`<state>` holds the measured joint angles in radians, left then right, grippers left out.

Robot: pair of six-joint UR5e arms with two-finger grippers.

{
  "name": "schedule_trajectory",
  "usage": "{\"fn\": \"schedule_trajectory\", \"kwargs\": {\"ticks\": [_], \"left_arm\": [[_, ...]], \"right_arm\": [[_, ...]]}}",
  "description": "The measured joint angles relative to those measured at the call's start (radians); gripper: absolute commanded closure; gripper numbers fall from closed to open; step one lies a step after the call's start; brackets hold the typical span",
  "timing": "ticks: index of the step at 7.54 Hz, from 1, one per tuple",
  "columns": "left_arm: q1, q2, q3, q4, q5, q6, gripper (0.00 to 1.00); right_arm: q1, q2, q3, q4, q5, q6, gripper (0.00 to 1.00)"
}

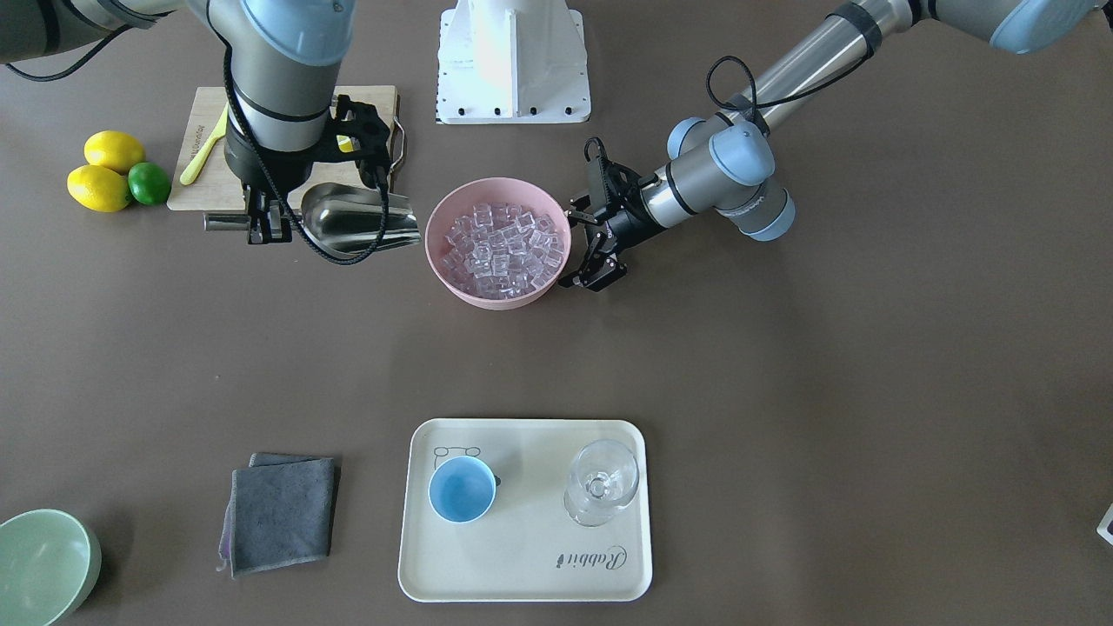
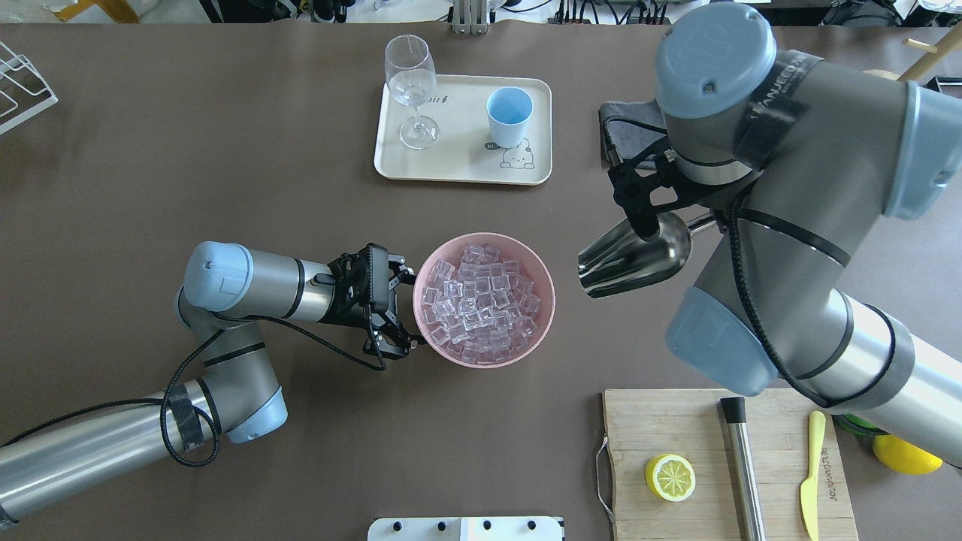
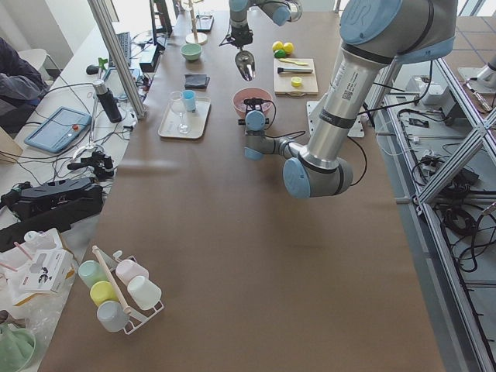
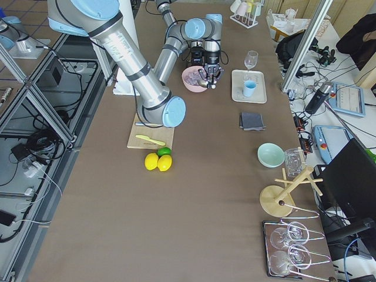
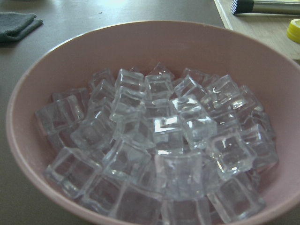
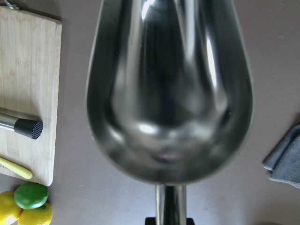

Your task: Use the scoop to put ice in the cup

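Note:
The ice is a heap of clear cubes filling a pink bowl at the table's middle; it also fills the left wrist view. My left gripper is open and empty, slanting down against the bowl's left side, with both jaws just outside the near rim. My right gripper is shut on the handle of the steel scoop, held above the table to the right of the bowl. The scoop's trough is empty. The light-blue cup stands upright on a cream tray at the far side.
A clear stemmed glass stands on the tray left of the cup. A wooden board near my right arm holds a lemon half, a steel cylinder and a yellow knife. A grey cloth and a green bowl lie beyond.

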<state>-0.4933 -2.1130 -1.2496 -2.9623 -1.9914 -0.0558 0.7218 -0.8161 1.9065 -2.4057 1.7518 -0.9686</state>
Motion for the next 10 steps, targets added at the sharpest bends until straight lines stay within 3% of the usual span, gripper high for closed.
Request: {"fn": "schedule_trajectory", "kwargs": {"ticks": [2, 6, 10], "left_arm": [[0.003, -0.014, 0.016, 0.0, -0.004, 0.0, 0.02], [0.005, -0.021, 0.021, 0.0, -0.019, 0.002, 0.02], [0.005, -0.021, 0.02, -0.004, -0.027, 0.005, 0.02]], "right_arm": [[-0.013, 0.072, -0.072, -0.037, 0.01, 0.021, 1.0], [-0.076, 0.114, -0.105, -0.185, 0.005, 0.083, 1.0], [-0.081, 0.217, -0.237, -0.256, -0.026, 0.164, 1.0]]}}
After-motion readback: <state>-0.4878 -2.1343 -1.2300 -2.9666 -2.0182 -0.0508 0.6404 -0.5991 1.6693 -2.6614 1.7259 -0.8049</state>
